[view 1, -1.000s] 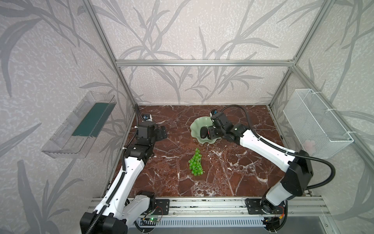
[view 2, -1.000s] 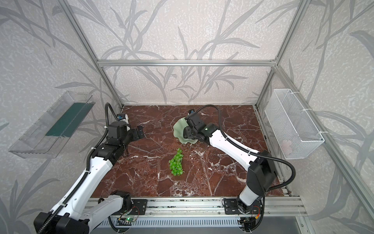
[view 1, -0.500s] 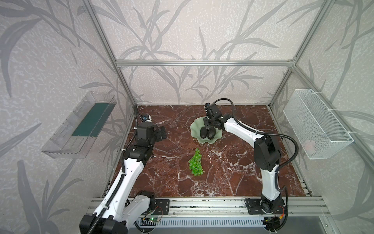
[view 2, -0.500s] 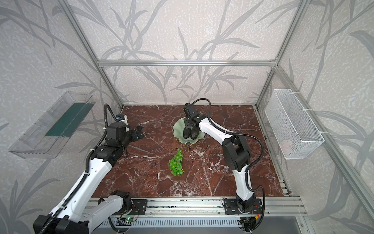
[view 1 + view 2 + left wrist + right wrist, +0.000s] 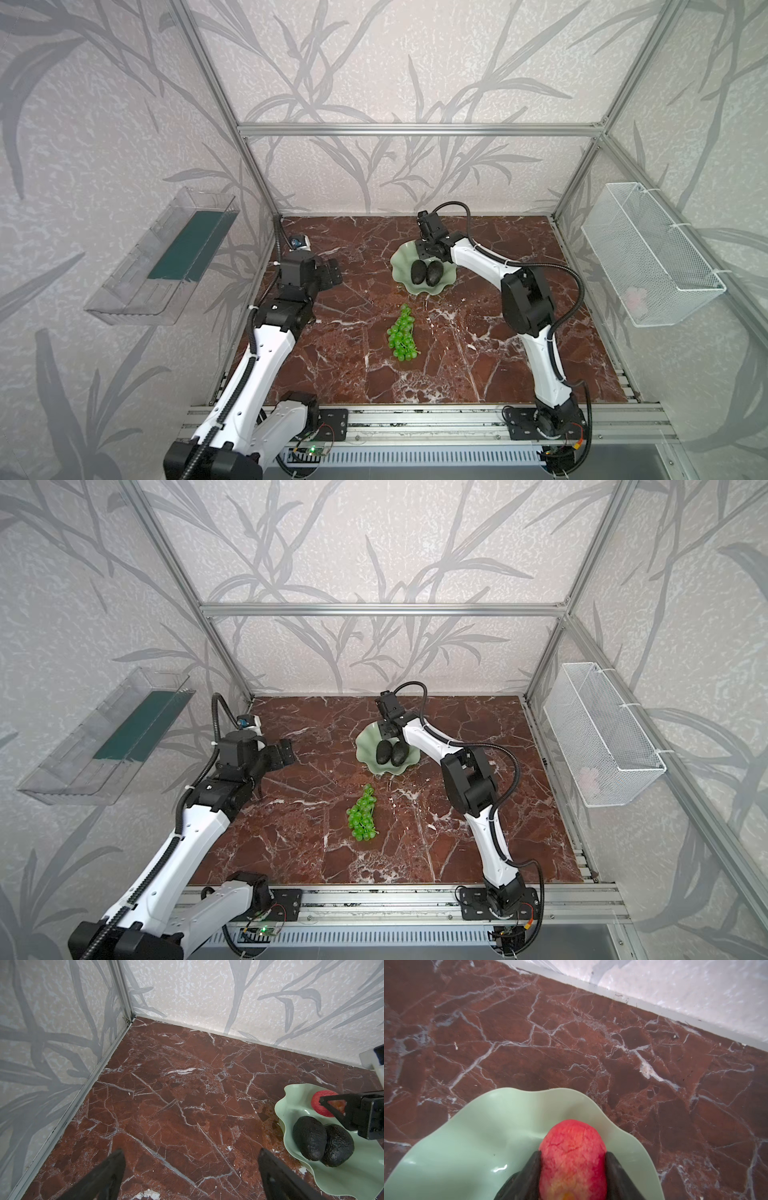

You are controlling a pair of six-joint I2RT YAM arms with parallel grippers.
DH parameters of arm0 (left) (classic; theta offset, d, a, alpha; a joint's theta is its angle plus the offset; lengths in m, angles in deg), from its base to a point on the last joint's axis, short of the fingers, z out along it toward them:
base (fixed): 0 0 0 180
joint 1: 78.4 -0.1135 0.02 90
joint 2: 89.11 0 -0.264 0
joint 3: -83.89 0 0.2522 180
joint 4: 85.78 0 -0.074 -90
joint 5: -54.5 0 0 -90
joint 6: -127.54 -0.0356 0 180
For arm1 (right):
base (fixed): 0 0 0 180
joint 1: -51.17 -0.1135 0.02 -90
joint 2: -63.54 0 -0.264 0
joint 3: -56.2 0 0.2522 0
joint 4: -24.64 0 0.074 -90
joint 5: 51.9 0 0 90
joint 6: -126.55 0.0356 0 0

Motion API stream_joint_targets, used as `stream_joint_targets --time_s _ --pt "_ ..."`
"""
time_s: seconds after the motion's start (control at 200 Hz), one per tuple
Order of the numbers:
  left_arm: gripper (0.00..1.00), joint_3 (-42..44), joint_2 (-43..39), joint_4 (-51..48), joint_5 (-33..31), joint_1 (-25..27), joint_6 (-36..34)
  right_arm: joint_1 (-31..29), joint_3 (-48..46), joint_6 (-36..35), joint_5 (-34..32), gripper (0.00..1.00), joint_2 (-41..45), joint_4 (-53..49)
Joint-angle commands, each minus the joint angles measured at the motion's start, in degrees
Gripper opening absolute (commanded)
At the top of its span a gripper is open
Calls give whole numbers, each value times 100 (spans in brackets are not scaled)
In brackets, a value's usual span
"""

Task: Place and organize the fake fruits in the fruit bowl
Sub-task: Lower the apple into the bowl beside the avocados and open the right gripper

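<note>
Two avocados (image 5: 418, 273) lie side by side in the green bowl (image 5: 400, 266), grapes (image 5: 401, 338) on the marble (image 5: 353, 374) outside it.

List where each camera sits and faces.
Top views: high in front, looking down on the table; left arm and right arm show.
Left wrist: on the left arm, facing the far-left corner; open left gripper shows.
Right wrist: over the fruit bowl; right gripper shut on the red fruit.
Shared: both wrist views show fruit bowl, red fruit.
</note>
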Motion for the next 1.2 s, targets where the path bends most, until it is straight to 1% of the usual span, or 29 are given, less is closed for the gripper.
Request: stream_joint_targets --time_s 0.0,0.075,0.135,0.335,0.41,0.48,0.575,0.74,0.905,0.94,1.005,1.09,1.155,1.195 --pt "100 53 -11 80 -12 -47 27 43 109 23 -99 41 -101 -2" --pt "100 58 -11 95 -3 -55 40 47 83 62 -62 43 -123 -3" --pt "100 62 -10 95 14 -70 45 47 43 96 -13 47 -110 5" --pt "99 66 -4 103 42 -81 71 47 -147 149 71 64 131 94" --pt "100 59 7 108 72 -85 89 41 -172 127 107 69 283 117" --pt "100 67 13 116 98 -85 119 46 -184 118 103 70 461 95" --pt "100 86 -1 137 166 -88 180 41 -453 137 107 73 967 177" --pt "99 160 -26 220 374 -83 409 31 -1738 378 157 80 2456 678" --pt "98 276 14 286 722 -81 901 33 -3671 677 499 86 4089 1215" --pt "98 301 41 303 873 -82 1052 37 -4090 738 540 88 4390 1335" --pt "97 428 68 547 1512 -60 1032 41 -4847 808 662 89 4978 1488" --pt "97 494 97 633 1921 -2 1232 34 -5628 980 841 92 5721 1560" --pt "96 433 125 388 1938 159 1164 34 -6114 1020 982 95 6286 1625" --pt "96 402 130 217 1843 345 1075 27 -6357 1028 1029 97 6595 1649"
